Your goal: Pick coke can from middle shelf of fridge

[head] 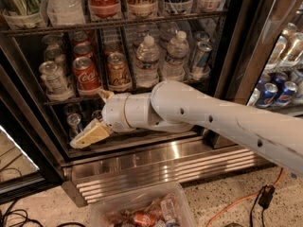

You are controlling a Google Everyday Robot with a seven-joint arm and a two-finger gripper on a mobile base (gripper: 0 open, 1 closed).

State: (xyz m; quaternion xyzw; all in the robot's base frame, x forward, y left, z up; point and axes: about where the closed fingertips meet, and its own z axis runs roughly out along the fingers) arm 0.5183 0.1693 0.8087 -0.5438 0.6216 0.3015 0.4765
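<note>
Showing white Coca-Cola script, the coke can stands on the middle shelf of the fridge, just above the gripper, its fingers spread wide and empty, on a white arm slanting in low.

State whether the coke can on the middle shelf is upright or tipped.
Upright: the coke can stands base-down on the middle shelf, silver top upward. The gripper is just below it.
</note>
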